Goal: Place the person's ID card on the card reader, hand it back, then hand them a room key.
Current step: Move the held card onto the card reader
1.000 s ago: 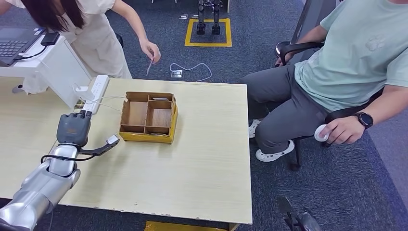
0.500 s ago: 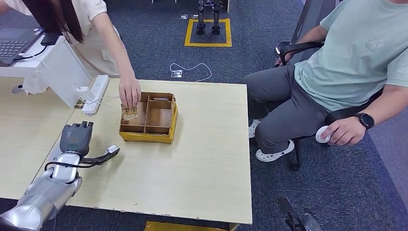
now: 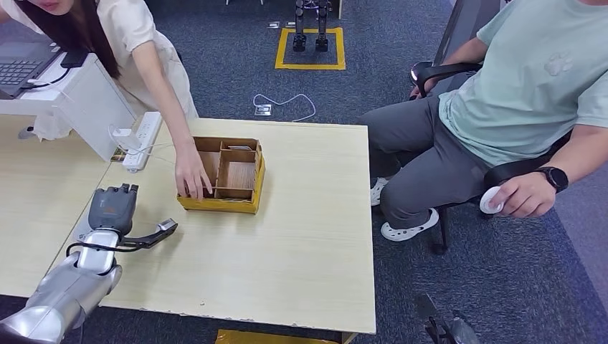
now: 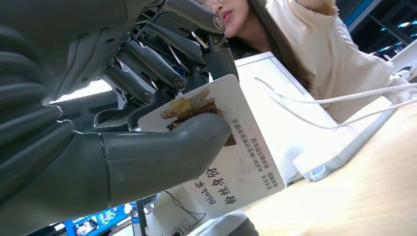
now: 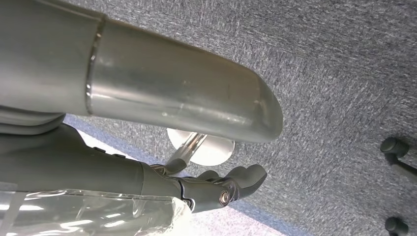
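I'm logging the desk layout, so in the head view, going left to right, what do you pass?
Robot's left hand → white power strip → person's hand reaching into the box → brown cardboard divided box → seated person's black wristwatch.

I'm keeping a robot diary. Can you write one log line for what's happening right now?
left hand: holds ID card above table | right hand: hangs over carpet, holds nothing | person's hand: reaching into cardboard box | card not yet handed back
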Available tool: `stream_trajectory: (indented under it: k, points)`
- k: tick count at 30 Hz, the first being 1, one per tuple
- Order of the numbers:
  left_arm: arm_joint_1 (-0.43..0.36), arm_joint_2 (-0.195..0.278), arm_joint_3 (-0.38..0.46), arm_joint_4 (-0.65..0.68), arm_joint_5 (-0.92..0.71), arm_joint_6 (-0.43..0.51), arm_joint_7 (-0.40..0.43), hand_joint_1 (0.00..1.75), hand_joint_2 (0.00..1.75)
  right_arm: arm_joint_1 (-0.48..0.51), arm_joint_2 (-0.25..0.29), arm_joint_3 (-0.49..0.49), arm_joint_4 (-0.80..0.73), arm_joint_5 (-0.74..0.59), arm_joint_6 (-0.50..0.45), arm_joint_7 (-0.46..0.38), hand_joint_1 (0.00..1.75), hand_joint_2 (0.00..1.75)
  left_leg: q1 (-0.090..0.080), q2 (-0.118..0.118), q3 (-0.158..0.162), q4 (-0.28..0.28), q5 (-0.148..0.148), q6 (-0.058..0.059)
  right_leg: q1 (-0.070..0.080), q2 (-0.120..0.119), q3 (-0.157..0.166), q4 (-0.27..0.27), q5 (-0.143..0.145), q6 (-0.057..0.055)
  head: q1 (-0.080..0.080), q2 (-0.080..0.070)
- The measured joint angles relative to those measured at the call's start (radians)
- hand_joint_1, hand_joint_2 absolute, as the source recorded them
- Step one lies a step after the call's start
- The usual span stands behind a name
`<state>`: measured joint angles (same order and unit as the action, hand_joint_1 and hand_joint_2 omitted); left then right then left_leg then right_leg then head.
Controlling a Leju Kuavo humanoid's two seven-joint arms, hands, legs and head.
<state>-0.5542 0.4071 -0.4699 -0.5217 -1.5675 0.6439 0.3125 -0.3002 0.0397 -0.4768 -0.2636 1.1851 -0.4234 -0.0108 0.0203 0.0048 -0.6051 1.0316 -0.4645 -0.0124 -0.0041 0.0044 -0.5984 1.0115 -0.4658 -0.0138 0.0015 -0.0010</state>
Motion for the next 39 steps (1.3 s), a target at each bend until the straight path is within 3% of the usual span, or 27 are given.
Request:
stream_trajectory:
  k: [13, 27, 39]
  points:
    - [-0.007, -0.008, 0.051, 0.032, 0.000, 0.000, -0.006, 1.75, 1.75, 0.003, -0.002, 0.015, 0.000, -0.003, -0.003, -0.001, 0.00, 0.00, 0.000, 0.000, 0.000, 0.000, 0.000, 0.000, 0.000, 0.000, 0.000, 0.000, 0.000, 0.000, 0.000, 0.000]
    - [-0.012, 0.031, 0.170, 0.030, -0.001, 0.000, -0.030, 1.75, 1.75, 0.008, -0.008, 0.022, 0.000, -0.012, -0.007, -0.001, 0.00, 0.00, 0.000, 0.000, 0.000, 0.000, 0.000, 0.000, 0.000, 0.000, 0.000, 0.000, 0.000, 0.000, 0.000, 0.000]
    - [-0.010, 0.051, 0.197, 0.030, -0.001, 0.000, -0.033, 1.75, 1.75, 0.010, -0.010, 0.023, 0.000, -0.017, -0.009, -0.001, 0.00, 0.00, 0.000, 0.000, 0.000, 0.000, 0.000, 0.000, 0.000, 0.000, 0.000, 0.000, 0.000, 0.000, 0.000, 0.000]
